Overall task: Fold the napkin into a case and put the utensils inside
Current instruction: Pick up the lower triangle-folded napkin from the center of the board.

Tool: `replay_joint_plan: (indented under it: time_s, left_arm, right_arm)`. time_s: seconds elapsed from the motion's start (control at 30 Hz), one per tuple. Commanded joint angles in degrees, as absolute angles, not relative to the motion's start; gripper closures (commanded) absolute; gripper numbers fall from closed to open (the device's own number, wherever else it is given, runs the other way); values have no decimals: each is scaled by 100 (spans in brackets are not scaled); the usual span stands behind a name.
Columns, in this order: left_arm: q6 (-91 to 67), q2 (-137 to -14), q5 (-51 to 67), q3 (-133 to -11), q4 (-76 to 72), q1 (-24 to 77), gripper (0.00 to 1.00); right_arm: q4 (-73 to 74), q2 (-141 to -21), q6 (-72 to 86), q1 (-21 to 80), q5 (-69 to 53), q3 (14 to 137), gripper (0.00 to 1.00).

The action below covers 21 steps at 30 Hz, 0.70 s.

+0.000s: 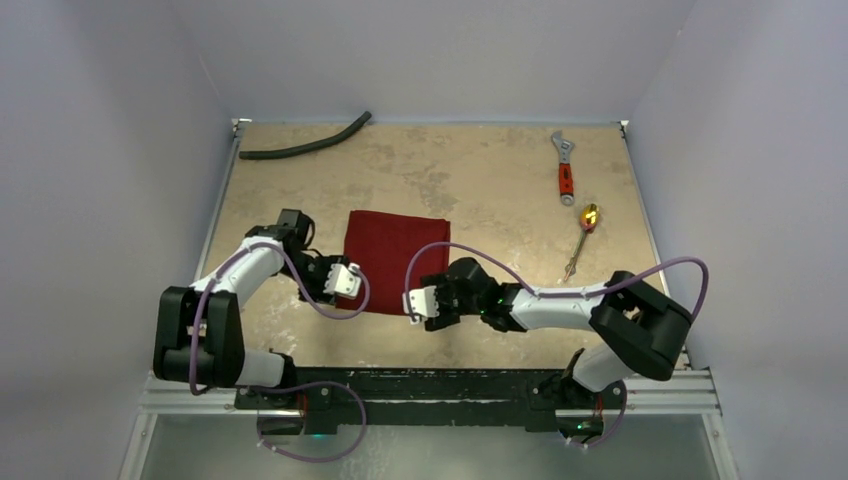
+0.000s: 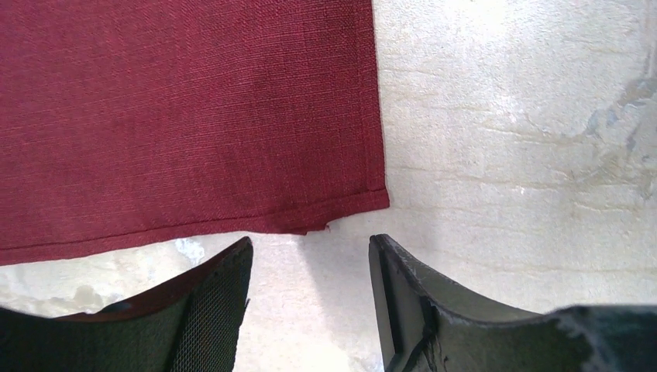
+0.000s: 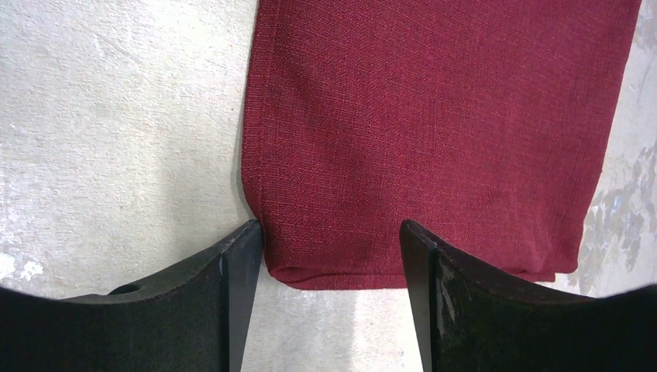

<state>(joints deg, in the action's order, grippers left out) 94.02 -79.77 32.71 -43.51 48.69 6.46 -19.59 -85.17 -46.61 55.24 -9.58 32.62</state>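
Partly open, the right end effector [image 3: 329, 232] straddles a folded near corner of the maroon napkin [image 3: 434, 132]; the left end effector [image 2: 311, 242], also partly open, sits just short of the opposite corner.

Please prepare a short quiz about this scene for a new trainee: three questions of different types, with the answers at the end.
1. True or false: the left gripper is shut on the napkin.
2. Multiple choice: where does the gold utensil lie? A, on the napkin; B, on the table, right of the napkin, near the red-handled wrench; C, in the right gripper.
3. Fill in: the long black thing at the table's far left corner is a ____.
Key: 1 false: its jaws stand open just off the napkin's corner. 2 B: the right gripper is open at the napkin's edge. 3 hose.
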Motion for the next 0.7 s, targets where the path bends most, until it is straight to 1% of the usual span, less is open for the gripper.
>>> replay_joint_plan:
  time_s: [0.0, 0.07, 0.13, 0.23, 0.37, 0.5, 0.67]
  left_arm:
    - [10062, -7747, 3589, -4853, 5846, 511, 44]
    - [10217, -7735, 3871, -4873, 6035, 520, 42]
    - [10045, -7736, 4040, -4707, 5679, 621, 39]
    - [9662, -7889, 3830, -4383, 4969, 985, 38]
    - [9060, -8388, 3371, -4314, 3972, 1018, 38]
    - [8885, -8938, 3128, -4524, 3818, 836, 38]
    - [8881, -8901, 3035, -4362, 3658, 653, 38]
  right_arm:
    - [-1823, -8616, -4666, 5553, -1012, 3496, 32]
    - [-1811, -8649, -4537, 5548, -999, 3511, 32]
    - [-1779, -8692, -4488, 5537, -961, 3537, 32]
    - [-1678, -8776, -4434, 5527, -962, 3620, 32]
    - [-1497, -8891, -4373, 5468, -1037, 3764, 32]
    - [-1479, -8810, -4306, 5408, -1057, 3710, 32]
    - [-1391, -8684, -4201, 5367, -1194, 3664, 32]
